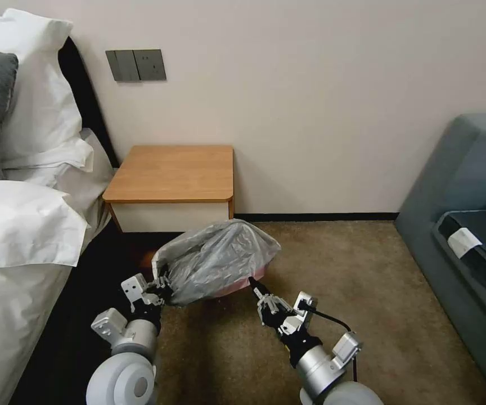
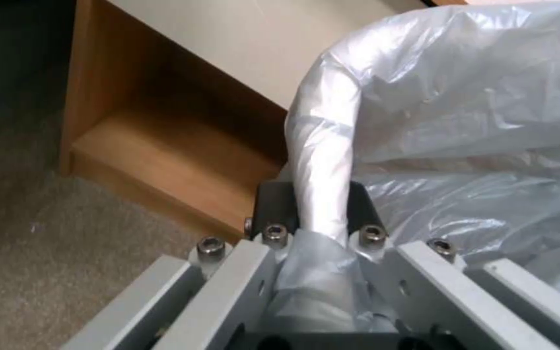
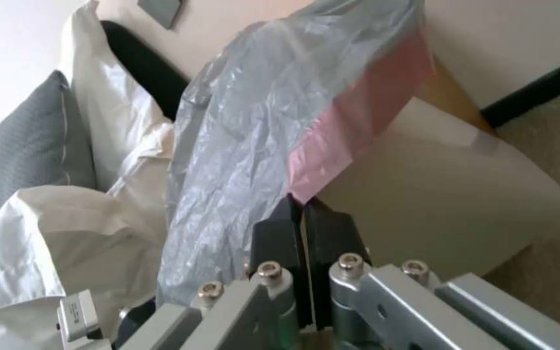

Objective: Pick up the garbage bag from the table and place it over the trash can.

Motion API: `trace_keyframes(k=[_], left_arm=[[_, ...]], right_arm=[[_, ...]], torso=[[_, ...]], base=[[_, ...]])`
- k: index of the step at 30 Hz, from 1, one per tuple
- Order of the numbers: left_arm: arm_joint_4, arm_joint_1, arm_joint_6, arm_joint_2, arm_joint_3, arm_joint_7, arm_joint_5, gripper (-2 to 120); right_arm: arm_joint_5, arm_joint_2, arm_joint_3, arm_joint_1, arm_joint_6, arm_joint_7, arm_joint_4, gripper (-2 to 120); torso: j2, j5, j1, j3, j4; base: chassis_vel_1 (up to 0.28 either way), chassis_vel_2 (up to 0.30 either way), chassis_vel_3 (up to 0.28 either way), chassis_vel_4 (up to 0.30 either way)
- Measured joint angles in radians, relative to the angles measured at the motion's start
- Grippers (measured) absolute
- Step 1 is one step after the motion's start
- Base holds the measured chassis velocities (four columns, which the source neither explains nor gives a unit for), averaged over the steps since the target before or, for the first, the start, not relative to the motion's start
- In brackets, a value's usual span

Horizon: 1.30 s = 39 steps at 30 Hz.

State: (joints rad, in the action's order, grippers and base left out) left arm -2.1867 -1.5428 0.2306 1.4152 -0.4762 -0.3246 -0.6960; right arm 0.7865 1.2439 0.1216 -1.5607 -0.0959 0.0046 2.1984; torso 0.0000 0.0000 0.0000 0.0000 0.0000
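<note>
- The left gripper (image 1: 163,285) has its jaws clamped on the trash can's rim with the garbage bag (image 1: 216,260) over it; the left wrist view shows the bag-covered rim running between the two dark pads (image 2: 273,201).
- The right gripper (image 1: 252,283) has its jaws pressed flat together, pinching the bag's pinkish edge at their tips, as the right wrist view shows (image 3: 303,218).
- Between the two grippers the garbage bag hangs spread out, off the tabletop and in front of the nightstand, above the carpet (image 1: 333,270).
- Just behind and under the bag's pink edge, the right wrist view shows a smooth cream surface that I take for the trash can (image 3: 448,194); in the head view the bag covers it, so I cannot tell how far the plastic is already over the rim.
- The nightstand (image 1: 172,174) stands against the wall beside the bed (image 1: 23,225), its wooden top bare.
- Judged from this, the pick-up is done and the step in hand is fitting the bag over the can.
- The next move likely calls for keeping the left grip firm while the right opens and grips again, holding the mouth of the bag open wide, and lowering it so the edges pass outside the rim; thin plastic may slip or snag.
</note>
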Motion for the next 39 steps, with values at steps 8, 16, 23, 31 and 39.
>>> trace_keyframes(k=[8, 16, 23, 31, 39], left_arm=[[-0.005, -0.003, 0.0, 0.0, 0.001, 0.001, 0.005, 3], [-0.004, -0.004, 0.0, -0.001, -0.003, 0.001, 0.007, 3], [-0.001, -0.005, 0.0, 0.0, -0.002, 0.001, 0.007, 3], [-0.001, -0.008, -0.001, 0.001, 0.002, 0.002, 0.007, 3], [-0.005, -0.009, -0.001, 0.003, 0.004, 0.002, 0.006, 3]], right_arm=[[-0.01, -0.004, 0.018, 0.013, -0.003, -0.006, -0.009, 19], [-0.001, -0.002, 0.037, 0.005, 0.004, -0.015, -0.002, 47], [0.045, 0.023, 0.081, 0.026, 0.007, -0.014, -0.007, 69], [0.113, 0.061, 0.109, 0.07, 0.016, -0.016, -0.032, 73], [0.117, 0.075, 0.098, 0.086, 0.019, -0.018, -0.056, 45]], torso=[[0.0, 0.0, 0.0, 0.0, 0.0001], [0.0, 0.0, 0.0, 0.0, 0.0], [0.0, 0.0, 0.0, 0.0, 0.0], [0.0, 0.0, 0.0, 0.0, 0.0], [0.0, 0.0, 0.0, 0.0, 0.0]], base=[[0.0, 0.0, 0.0, 0.0], [0.0, 0.0, 0.0, 0.0], [0.0, 0.0, 0.0, 0.0], [0.0, 0.0, 0.0, 0.0], [0.0, 0.0, 0.0, 0.0]])
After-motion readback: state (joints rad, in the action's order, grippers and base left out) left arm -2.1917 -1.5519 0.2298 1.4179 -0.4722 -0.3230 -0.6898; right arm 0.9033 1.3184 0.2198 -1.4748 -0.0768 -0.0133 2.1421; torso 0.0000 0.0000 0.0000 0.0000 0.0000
